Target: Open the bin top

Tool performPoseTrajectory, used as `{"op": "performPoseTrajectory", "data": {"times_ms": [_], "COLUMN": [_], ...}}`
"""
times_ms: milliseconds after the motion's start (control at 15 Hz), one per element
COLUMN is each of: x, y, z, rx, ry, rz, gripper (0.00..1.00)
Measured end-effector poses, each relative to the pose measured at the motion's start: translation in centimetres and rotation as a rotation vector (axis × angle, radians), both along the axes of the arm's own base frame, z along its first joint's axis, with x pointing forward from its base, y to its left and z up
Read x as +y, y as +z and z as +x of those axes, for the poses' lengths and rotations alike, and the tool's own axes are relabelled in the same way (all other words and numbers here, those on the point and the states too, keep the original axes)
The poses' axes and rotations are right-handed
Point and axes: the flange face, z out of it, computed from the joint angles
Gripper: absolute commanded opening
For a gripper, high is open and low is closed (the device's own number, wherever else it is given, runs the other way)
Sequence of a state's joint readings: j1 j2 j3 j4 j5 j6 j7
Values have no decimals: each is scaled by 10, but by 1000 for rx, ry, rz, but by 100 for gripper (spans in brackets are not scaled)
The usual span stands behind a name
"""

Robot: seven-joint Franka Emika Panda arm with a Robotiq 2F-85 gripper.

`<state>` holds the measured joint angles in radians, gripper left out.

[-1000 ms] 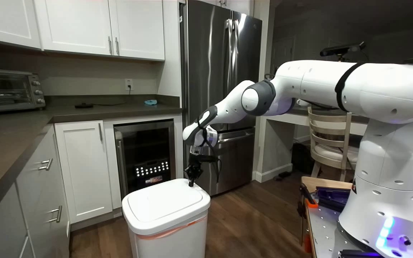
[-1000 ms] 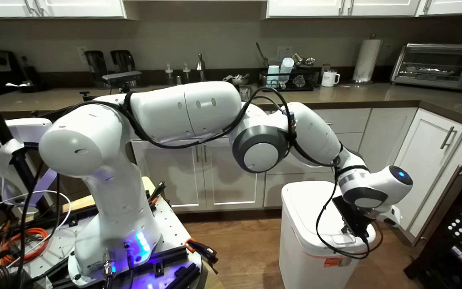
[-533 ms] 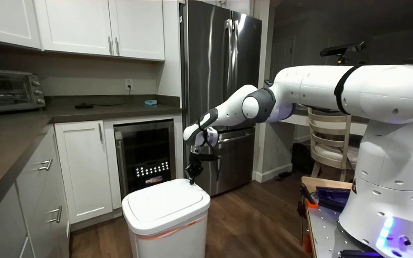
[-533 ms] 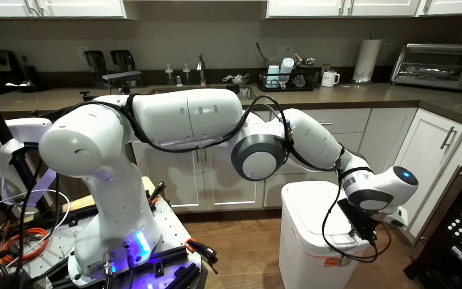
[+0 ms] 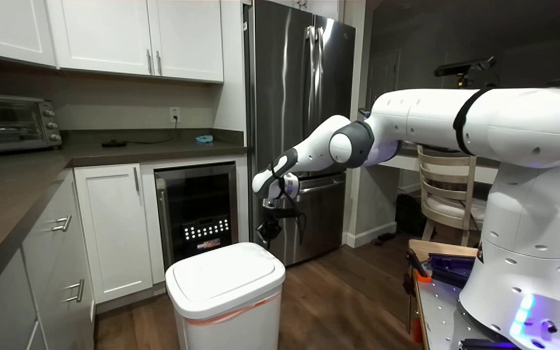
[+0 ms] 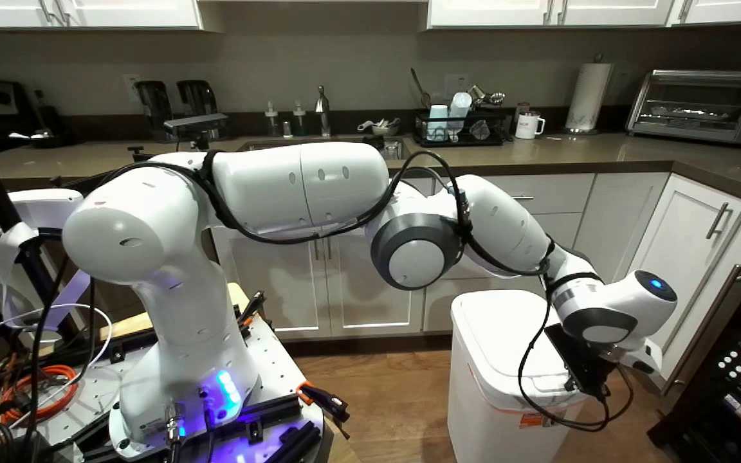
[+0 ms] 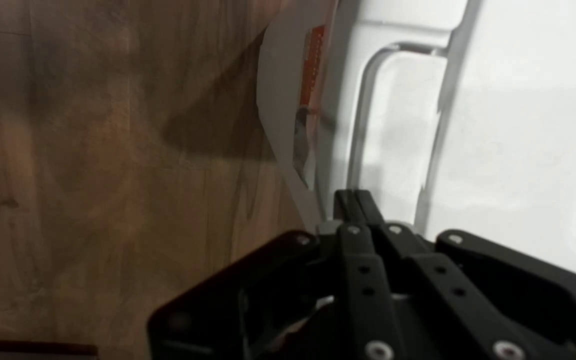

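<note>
The white rounded-rectangular plastic lid (image 5: pixel 225 273) lies closed on the white plastic bin (image 5: pixel 235 329). The black two-finger gripper (image 7: pixel 352 193), with no gap, holding nothing, may slip off if pressed so near the lid's edge.

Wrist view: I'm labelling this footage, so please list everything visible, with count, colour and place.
bin: one, white, centre to right
bin top: one, white, right side, closed
recessed panel: one, white, along the bin top's left edge
band: one, pinkish orange, along the bin's upper side
label: one, orange-red, on the bin's side
patch: one, grey, just below the label; nature unclear
floor: one, brown wood, left
dark edge: one, dark brown, bottom left corner; source unclear
linkage: one set, black, bottom, middle to right
fingers: two, black, lower middle, tips together
</note>
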<state>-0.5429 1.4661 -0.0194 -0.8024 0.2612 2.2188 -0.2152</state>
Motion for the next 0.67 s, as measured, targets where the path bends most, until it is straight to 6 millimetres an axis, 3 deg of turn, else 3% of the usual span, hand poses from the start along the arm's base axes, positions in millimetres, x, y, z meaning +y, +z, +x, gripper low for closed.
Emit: {"op": "performPoseTrajectory", "data": {"times_ms": [667], "x": [-2], "y": [-26], "z": [-23], "rx": [81], "ry": [-51], "rz": [21], "gripper": [2]}}
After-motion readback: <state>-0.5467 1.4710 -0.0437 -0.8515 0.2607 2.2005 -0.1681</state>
